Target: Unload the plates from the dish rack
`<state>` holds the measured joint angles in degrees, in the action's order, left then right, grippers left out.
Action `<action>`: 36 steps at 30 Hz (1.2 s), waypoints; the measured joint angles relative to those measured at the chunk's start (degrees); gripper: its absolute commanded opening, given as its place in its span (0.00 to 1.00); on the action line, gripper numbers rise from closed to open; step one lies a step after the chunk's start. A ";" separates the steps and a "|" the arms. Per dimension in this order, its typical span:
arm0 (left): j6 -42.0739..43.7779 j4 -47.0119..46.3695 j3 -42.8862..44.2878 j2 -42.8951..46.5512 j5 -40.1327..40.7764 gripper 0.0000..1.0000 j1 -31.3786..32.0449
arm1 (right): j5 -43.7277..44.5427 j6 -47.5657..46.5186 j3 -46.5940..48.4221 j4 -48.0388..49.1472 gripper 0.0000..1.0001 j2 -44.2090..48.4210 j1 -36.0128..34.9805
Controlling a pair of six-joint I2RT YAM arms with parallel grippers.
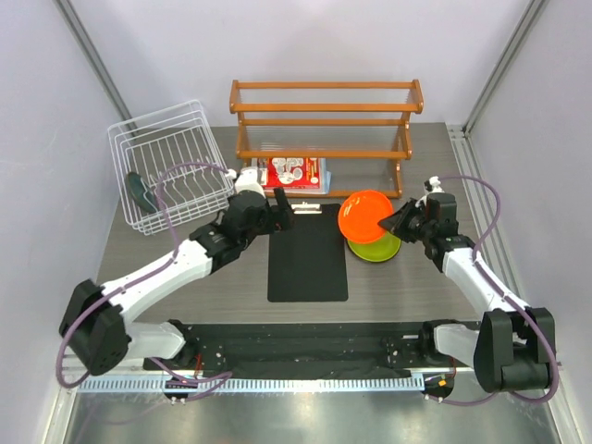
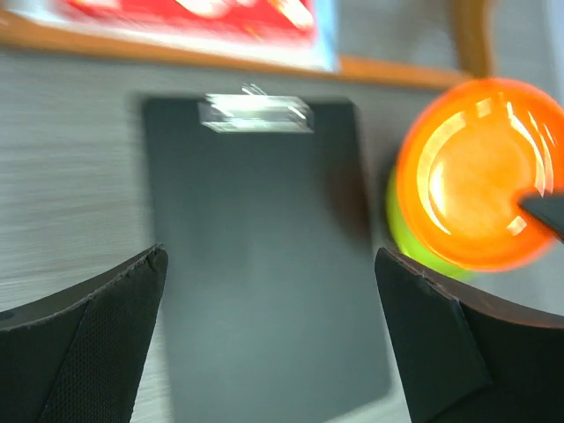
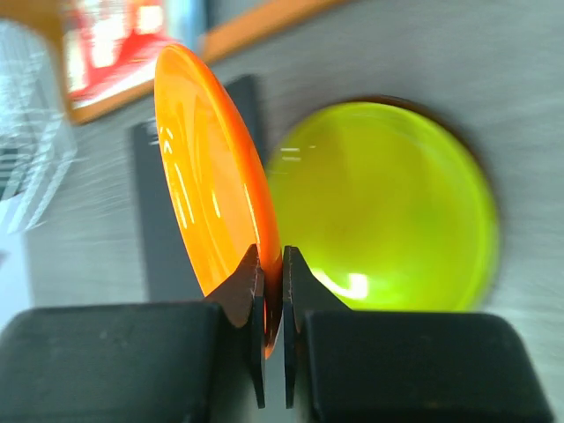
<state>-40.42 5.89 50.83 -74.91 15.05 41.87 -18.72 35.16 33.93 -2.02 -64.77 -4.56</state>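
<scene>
My right gripper is shut on the rim of the orange plate and holds it tilted above the lime green plate, which lies flat on the table. The right wrist view shows the gripper pinching the orange plate on edge, with the green plate behind. My left gripper is open and empty over the top of the black clipboard. The white wire dish rack stands back left with a teal plate upright inside. The dark red plate is not clearly seen.
An orange-brown wooden slatted shelf stands at the back. A red, white-patterned flat thing lies under it. In the left wrist view the clipboard fills the space between my fingers. A black mat lies at the near edge.
</scene>
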 measured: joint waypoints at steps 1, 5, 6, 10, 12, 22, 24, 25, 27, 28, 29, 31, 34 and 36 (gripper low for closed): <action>0.96 1.20 0.07 1.42 2.43 0.99 0.00 | 1.07 -0.70 0.15 -1.79 0.01 -0.15 1.11; 5.46 5.05 0.42 8.24 13.11 0.99 0.00 | 3.26 -2.54 0.26 -6.51 0.01 -1.75 3.02; 6.45 5.60 0.44 9.68 15.32 0.99 -0.04 | 3.56 -2.84 0.26 -7.37 0.01 -2.25 3.19; 9.40 7.61 0.48 13.25 21.88 0.99 -1.64 | 4.17 -3.63 0.26 -8.55 0.02 -3.63 3.56; 10.38 8.68 0.48 13.81 23.80 0.99 -3.23 | 4.07 -3.63 0.48 -8.44 0.09 -4.33 3.74; 12.72 11.65 0.48 14.05 25.86 0.99 -8.46 | 4.02 -5.46 1.51 -8.96 0.78 -5.77 3.87; 12.96 11.78 0.48 14.05 25.86 0.99 -9.31 | 4.07 -6.25 1.60 -9.81 0.79 -5.64 3.87; 13.18 11.78 0.48 14.05 25.68 0.99 -9.99 | 4.15 -6.67 1.79 -10.51 0.80 -5.57 3.87; 13.70 12.09 0.61 13.92 25.14 0.99 -12.74 | 4.68 -7.76 2.80 -12.76 0.81 -5.05 3.85; 13.88 12.22 0.87 13.75 24.59 0.99 -14.95 | 5.16 -8.20 3.56 -14.05 0.82 -4.66 3.87; 13.97 12.33 1.27 13.46 23.93 0.99 -17.27 | 5.73 -8.57 4.44 -15.10 0.89 -4.13 3.85; 14.19 12.46 2.49 12.59 22.99 0.99 -22.56 | 7.10 -9.20 6.03 -16.92 0.91 -2.60 3.85; 14.38 12.37 3.96 11.15 22.08 0.99 -28.81 | 9.51 -9.68 7.82 -18.73 0.93 0.37 3.85; 14.38 12.17 4.90 9.86 20.44 0.99 -32.81 | 11.65 -9.97 8.79 -19.69 0.93 2.64 3.87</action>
<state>-26.04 18.06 55.72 -65.06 35.48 9.06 -7.07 25.19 42.72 -21.71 -62.13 -0.69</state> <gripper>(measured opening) 0.994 0.924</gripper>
